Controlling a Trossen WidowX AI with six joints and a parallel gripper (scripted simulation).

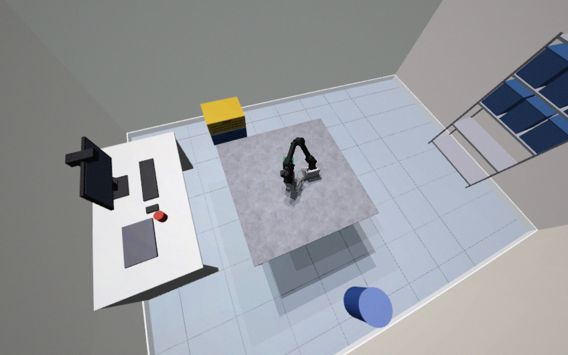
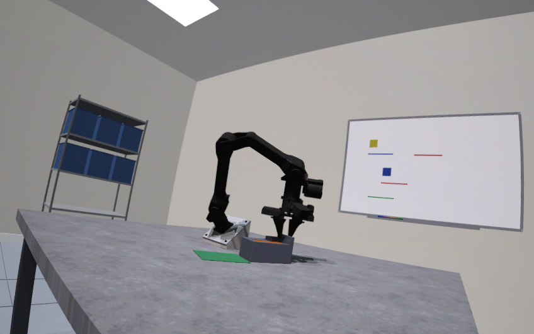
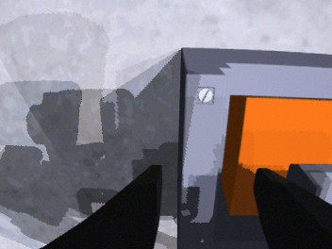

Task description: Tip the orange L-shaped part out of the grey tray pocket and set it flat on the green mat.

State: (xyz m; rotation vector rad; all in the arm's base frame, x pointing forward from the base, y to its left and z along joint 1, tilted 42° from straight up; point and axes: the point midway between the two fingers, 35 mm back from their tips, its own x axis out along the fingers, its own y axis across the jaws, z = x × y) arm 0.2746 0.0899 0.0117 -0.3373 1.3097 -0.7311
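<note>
The orange L-shaped part (image 2: 267,241) (image 3: 288,123) lies in the pocket of the grey tray (image 2: 266,253) (image 3: 204,141). In the wrist view a darker orange band runs down its left edge; I cannot tell whether it is tilted. My gripper (image 2: 286,236) (image 3: 208,176) is partly open and empty, pointing down at the tray's right end in the exterior view. In the wrist view the right finger overlaps the orange part and the left finger is outside the tray's wall. Contact cannot be told. The green mat (image 1: 285,159) (image 2: 220,256) lies beside the tray. In the top view the arm hides the part.
The arm's white base mount (image 1: 311,172) (image 2: 239,232) stands behind the tray in the exterior view. A grey raised block (image 3: 325,181) stands at the orange part's edge, beside the right finger. A screw head (image 3: 206,95) sits in the tray's corner. All stand on the grey table (image 1: 301,226).
</note>
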